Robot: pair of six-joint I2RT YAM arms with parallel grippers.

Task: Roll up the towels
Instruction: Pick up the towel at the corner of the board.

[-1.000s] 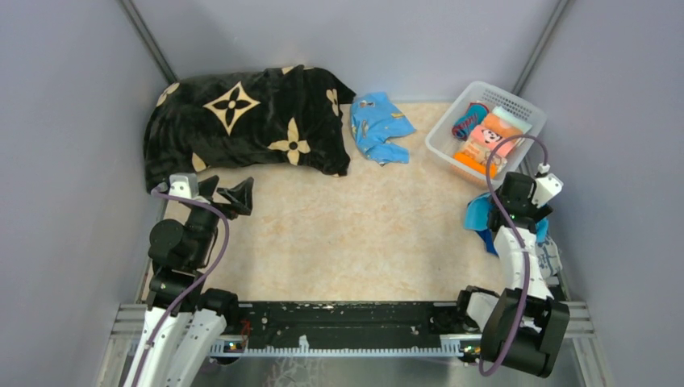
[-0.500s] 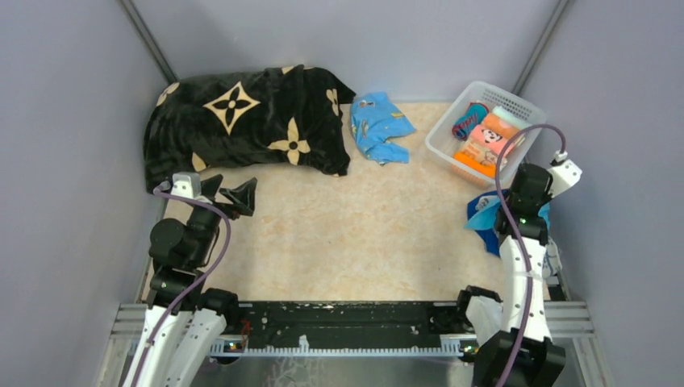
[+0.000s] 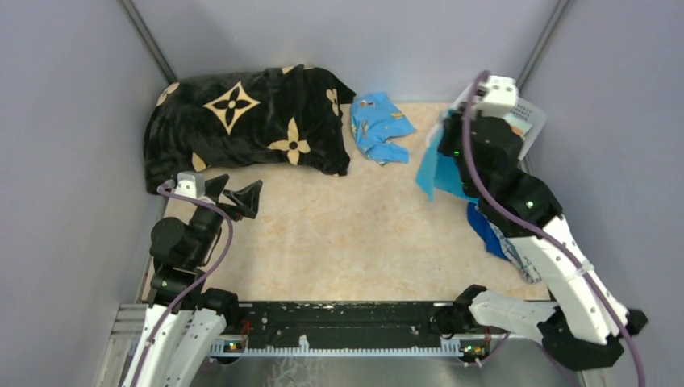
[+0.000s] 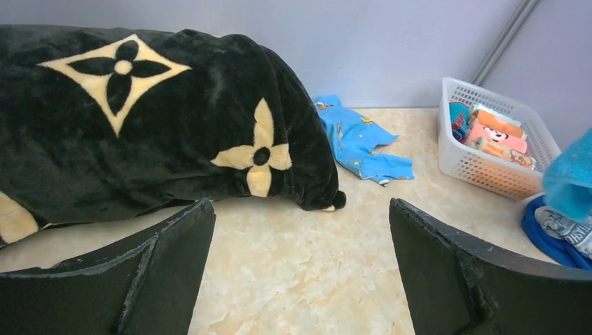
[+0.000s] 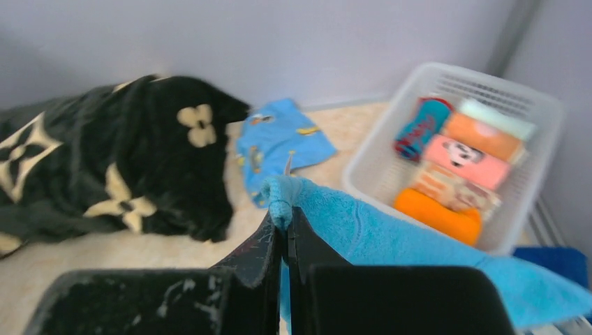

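My right gripper (image 5: 285, 220) is shut on a corner of the small turquoise towel (image 5: 391, 237). The towel hangs in the air (image 3: 434, 171) below the raised right arm, in front of the basket. The royal-blue towel (image 3: 486, 230) lies crumpled on the table at the right edge. A white towel with dark-blue print (image 4: 571, 229) lies on top of it. My left gripper (image 4: 300, 258) stands open well above bare table at the near left (image 3: 235, 197), with nothing between its fingers.
A black blanket with cream flowers (image 3: 242, 121) fills the far left. A light-blue printed garment (image 3: 379, 125) lies beside it. A white basket (image 4: 489, 167) holding several rolled cloths stands at the far right, partly hidden by the right arm in the top view.
My right gripper has shut on the turquoise towel, then risen and swung forward and left, lifting it off the pile. The left arm has barely moved.
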